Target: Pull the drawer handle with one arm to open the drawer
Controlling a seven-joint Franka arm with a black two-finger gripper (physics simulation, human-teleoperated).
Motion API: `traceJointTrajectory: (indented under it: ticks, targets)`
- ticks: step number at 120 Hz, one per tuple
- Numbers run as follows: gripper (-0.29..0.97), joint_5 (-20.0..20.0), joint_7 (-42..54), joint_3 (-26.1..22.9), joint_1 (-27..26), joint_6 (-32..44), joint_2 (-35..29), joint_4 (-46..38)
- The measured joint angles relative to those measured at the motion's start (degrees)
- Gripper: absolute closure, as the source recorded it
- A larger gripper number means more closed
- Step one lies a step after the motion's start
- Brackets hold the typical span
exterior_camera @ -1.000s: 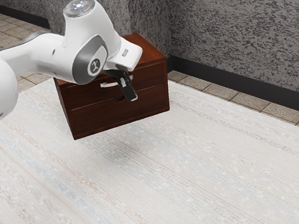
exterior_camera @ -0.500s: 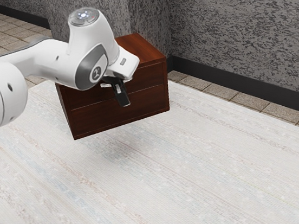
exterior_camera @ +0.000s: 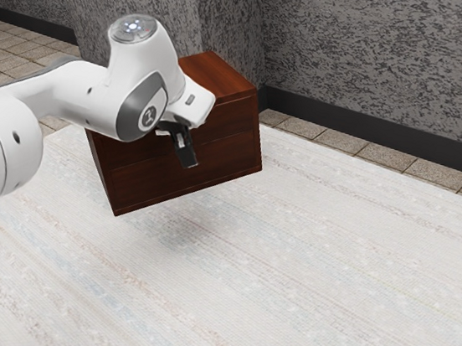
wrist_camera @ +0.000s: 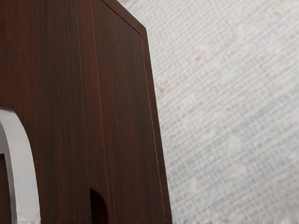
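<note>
Dark-stained wood chest point(exterior_camera: 229, 152) sits upper left in the exterior view on a pale woven table point(exterior_camera: 330, 261), its drawer fronts flush (contents hidden). The white arm point(exterior_camera: 72, 94) covers much of the upper drawer. The black gripper point(exterior_camera: 187, 154) hangs against the wood; whether it is open or closed cannot be made out. The wrist view catches the pale handle point(wrist_camera: 21, 168), cut off at the edge.

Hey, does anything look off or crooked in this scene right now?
The wooden cabinet looks askew: its side edges lean instead of standing plumb, as if it were tipped on the table, though the camera angle may explain that. The end effector is at its front. Nothing looks spilled or broken.
</note>
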Motion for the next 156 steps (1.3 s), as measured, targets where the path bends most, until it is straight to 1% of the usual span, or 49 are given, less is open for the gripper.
traceJointTrajectory:
  ticks: [17, 34, 43, 55, 71, 97, 119, 156]
  targets:
    - [0.04, 2.40, -0.10, -0.08, 0.01, -0.65, 0.23, -0.16]
    - [0.05, 3.35, -0.26, -0.03, -0.01, -1.16, 0.69, -0.23]
    - [0.04, 3.67, -0.47, -0.01, 0.00, -1.17, 0.75, -0.24]
    - [0.03, 5.09, -0.97, 0.00, 0.00, -1.08, 0.72, -0.24]
    - [-0.01, 6.59, -1.57, -0.03, -0.02, -0.45, 0.47, -0.31]
    - [-0.02, 7.45, -2.40, -0.04, -0.10, 0.05, 0.41, -0.60]
    - [0.02, 8.02, -2.92, -0.08, -0.18, -0.56, 1.18, -0.65]
    - [-0.01, 8.75, -3.95, -0.12, -1.30, -1.48, 2.11, -1.84]
